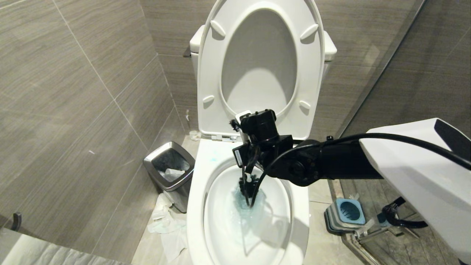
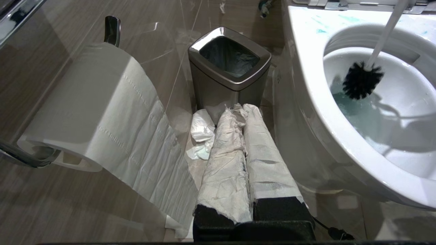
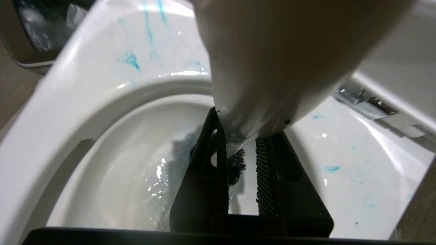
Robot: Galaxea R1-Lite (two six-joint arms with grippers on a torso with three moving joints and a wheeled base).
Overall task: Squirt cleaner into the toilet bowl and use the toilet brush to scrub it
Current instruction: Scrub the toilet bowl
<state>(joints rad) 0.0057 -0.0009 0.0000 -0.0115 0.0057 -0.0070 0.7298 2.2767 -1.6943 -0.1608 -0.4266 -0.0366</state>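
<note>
While the right tool (image 3: 240,143) is clenched on the pale handle of the toilet brush (image 2: 361,80), it hangs over the back half of the toilet bowl (image 1: 197,206), pointing down into the basin. In the right wrist view the two black fingers (image 3: 272,177) stand on either side of the handle, and the dark bristles show just past them, low in the bowl.

In the head view the bristle head sits in the back part of the basin, touching the blue-tinted water, with the black wrist just above it at 12 o'clock. The cleaner (image 3: 129,59) shows as thin turquoise smears on the white rim, mostly toward the hinge end, and as a pale blue tint in the water under the brush. The seat (image 1: 206,66) and lid are raised upright against the tank.

From the bowl outward, a steel-rimmed bin (image 1: 169,169) stands on the floor at 9 o'clock, with crumpled paper (image 1: 163,221) lying just in front of it. At 3 o'clock a blue-and-grey holder (image 1: 347,213) sits on the floor by the glass panel.

The left tool (image 2: 243,143), its fingers wrapped in white paper and pressed together with nothing between them, is parked low beside the bowl, next to a toilet roll (image 2: 92,102) on its wall holder.
</note>
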